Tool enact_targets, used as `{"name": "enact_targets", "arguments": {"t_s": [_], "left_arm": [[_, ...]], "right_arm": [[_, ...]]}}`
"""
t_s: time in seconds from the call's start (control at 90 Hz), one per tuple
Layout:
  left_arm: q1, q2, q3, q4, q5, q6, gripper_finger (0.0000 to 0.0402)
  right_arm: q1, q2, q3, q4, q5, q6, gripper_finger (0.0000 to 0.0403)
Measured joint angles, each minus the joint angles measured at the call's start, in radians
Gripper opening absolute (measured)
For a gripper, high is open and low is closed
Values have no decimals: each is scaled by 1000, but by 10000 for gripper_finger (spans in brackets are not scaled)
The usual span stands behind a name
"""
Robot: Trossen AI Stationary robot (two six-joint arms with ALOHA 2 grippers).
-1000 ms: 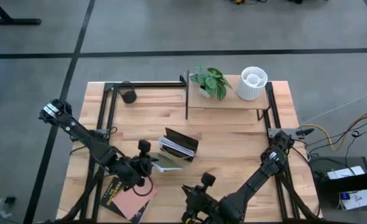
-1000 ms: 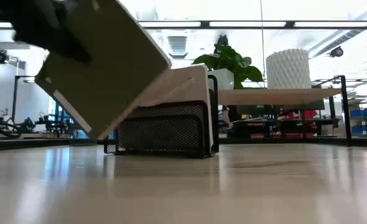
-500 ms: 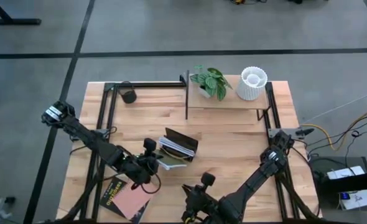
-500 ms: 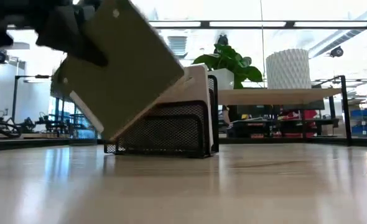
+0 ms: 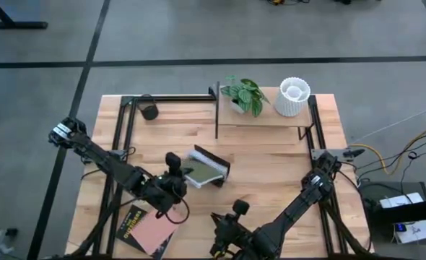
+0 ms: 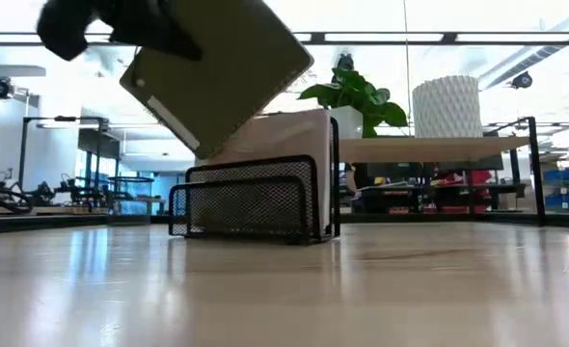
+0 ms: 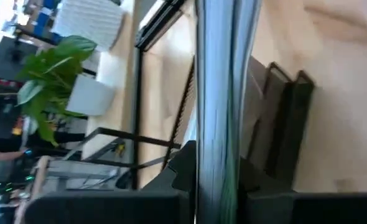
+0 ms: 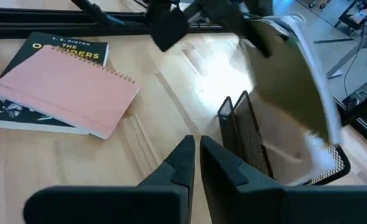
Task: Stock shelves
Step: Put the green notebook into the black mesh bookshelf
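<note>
My left gripper (image 5: pixel 175 178) is shut on an olive-green book (image 6: pixel 222 72), which hangs tilted over the black mesh book rack (image 6: pixel 256 202) at mid-table. A pale book (image 6: pixel 284 135) stands in that rack. The shelves (image 5: pixel 263 119), a black frame with a pale board, stand at the far right with a potted plant (image 5: pixel 245 94) and a white ribbed pot (image 5: pixel 293 96) on the board. My right gripper (image 8: pixel 197 158) waits shut near the table's near edge, touching nothing. My left gripper pinches the green book at its near-left end (image 7: pixel 216 180), one finger (image 7: pixel 183 171) on each cover. The fingers come slanting from the table's near left. The book is lifted clear of the table and tilted, its low corner (image 6: pixel 203 152) over the rack; whether it touches the rack I cannot tell.
A pink spiral notebook (image 8: pixel 71 93) lies on a dark book (image 8: pixel 22 115) at the table's near left. A small black cup (image 5: pixel 149 111) stands at the far left by the black frame rail. Bare tabletop lies between the rack and the shelves.
My left gripper has gone up and toward the table's right and far side, carrying the green book. The book, which hung low beside the rack's left end, now hangs higher and over the rack, still tilted.
</note>
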State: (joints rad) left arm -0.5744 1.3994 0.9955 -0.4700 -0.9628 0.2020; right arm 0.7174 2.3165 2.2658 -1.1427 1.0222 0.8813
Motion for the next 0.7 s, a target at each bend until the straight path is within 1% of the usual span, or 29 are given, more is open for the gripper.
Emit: {"name": "enact_targets", "arguments": {"t_s": [0.378, 0.533, 0.7], "left_arm": [[2, 10, -2, 11, 4, 25, 20], [2, 43, -2, 9, 43, 26, 20], [2, 94, -2, 5, 46, 32, 20]], "right_arm": [[-2, 0, 0, 2, 0, -1, 9], [-3, 0, -2, 3, 0, -1, 9], [-2, 0, -11, 4, 0, 0, 8]]}}
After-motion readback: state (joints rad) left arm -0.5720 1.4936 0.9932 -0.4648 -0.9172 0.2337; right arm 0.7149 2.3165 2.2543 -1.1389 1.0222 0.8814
